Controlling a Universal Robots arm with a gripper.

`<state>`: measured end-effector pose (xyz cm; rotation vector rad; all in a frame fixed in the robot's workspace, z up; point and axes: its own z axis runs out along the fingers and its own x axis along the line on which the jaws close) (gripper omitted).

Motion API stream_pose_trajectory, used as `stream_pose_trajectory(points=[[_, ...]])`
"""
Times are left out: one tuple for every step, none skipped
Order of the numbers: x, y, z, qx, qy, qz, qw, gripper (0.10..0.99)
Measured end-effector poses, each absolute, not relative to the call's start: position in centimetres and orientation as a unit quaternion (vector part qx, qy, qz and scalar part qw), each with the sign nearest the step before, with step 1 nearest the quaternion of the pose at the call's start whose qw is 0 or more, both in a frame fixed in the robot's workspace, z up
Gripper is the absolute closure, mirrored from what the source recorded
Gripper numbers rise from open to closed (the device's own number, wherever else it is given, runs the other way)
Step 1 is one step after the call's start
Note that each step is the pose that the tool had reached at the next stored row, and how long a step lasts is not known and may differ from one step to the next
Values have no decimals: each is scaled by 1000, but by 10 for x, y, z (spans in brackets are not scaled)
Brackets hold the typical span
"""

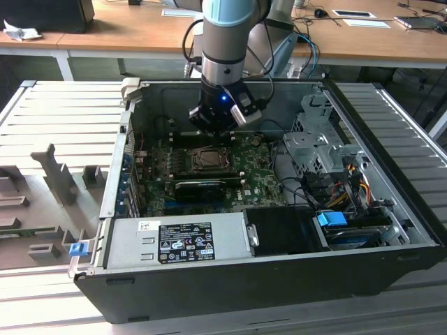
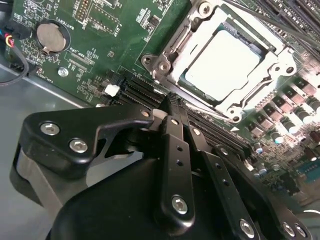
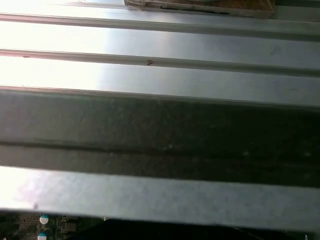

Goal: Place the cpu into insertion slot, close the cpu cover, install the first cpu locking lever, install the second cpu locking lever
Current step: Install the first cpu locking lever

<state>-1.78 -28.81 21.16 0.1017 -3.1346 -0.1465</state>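
Observation:
The cpu [image 2: 222, 62] lies silvery face up in the socket on the green motherboard [image 2: 100, 65]. The cpu cover [image 2: 245, 97], a silvery metal frame, lies flat around it, and the insertion slot is hidden beneath them. A thin lever rod [image 2: 280, 22] runs along one side of the cover; whether it is latched I cannot tell. In the second wrist view my gripper [image 2: 172, 97] is shut with nothing in it, its tips over the black memory slots [image 2: 142, 90] just beside the socket. From the exterior view the gripper [image 1: 216, 125] hangs inside the case just behind the socket [image 1: 209, 159].
A coin battery [image 2: 50, 37] sits on the board. A long black card [image 1: 206, 187] lies in front of the socket. The power supply [image 1: 181, 241] lines the case's front wall, and a drive cage [image 1: 314, 146] with cables stands on the exterior view's right. Case wall [image 3: 160, 125] is close by.

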Motion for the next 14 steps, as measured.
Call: stream_pose_trajectory(points=[[-18,-288,211,32,-998,-47,1,980],[-17,-288,210,33,-998,-47,1,980],[-17,-288,209,32,-998,-47,1,980],[-17,-288,208,32,-998,-47,1,980],[-17,-288,208,32,-998,-47,1,980],[-16,-288,207,32,-998,-47,1,980],[-16,-288,206,32,-998,-46,1,980],[-16,-288,205,32,-998,-46,1,980],[-16,-288,205,32,-998,-46,1,980],[-16,-288,205,32,-998,-46,1,980],[-16,-288,204,32,-998,-45,1,980],[-16,-288,204,32,-998,-44,1,980],[-16,-288,204,32,-999,-44,1,980],[-16,-288,204,32,-999,-44,1,980]])
